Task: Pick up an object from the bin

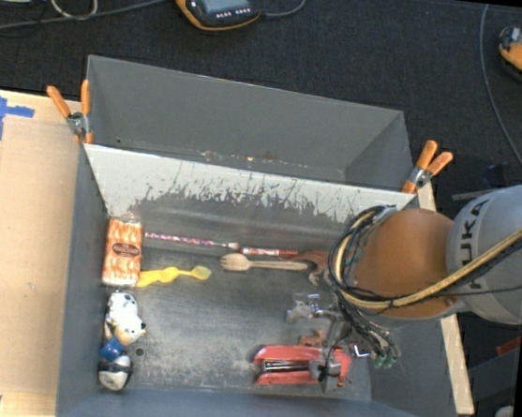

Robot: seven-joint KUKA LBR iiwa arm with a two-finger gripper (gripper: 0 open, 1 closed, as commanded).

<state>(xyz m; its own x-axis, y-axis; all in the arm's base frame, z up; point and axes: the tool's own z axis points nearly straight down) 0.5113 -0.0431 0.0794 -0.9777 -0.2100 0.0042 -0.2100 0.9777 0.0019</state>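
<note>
Gripper (pixel 329 360) low in the near right corner of the bin (pixel 241 144), over the right end of a flat red object (pixel 281 366) that lies on the floor there; whether it is spread or closed cannot be told. The object appears unlifted, so securing and raising it probably remain. The wooden spoon (pixel 254 264) and orange packet (pixel 123 252) lie well apart.

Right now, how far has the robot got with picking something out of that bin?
Done: the arm is inside the bin, low over a red stapler-like thing in the lower right corner. In hand: the grasp, though I cannot tell whether it has closed; the red thing lies on the floor. Left: the lift. The wooden spoon, yellow piece, orange packet and small toy figure lie apart, untouched.
</note>
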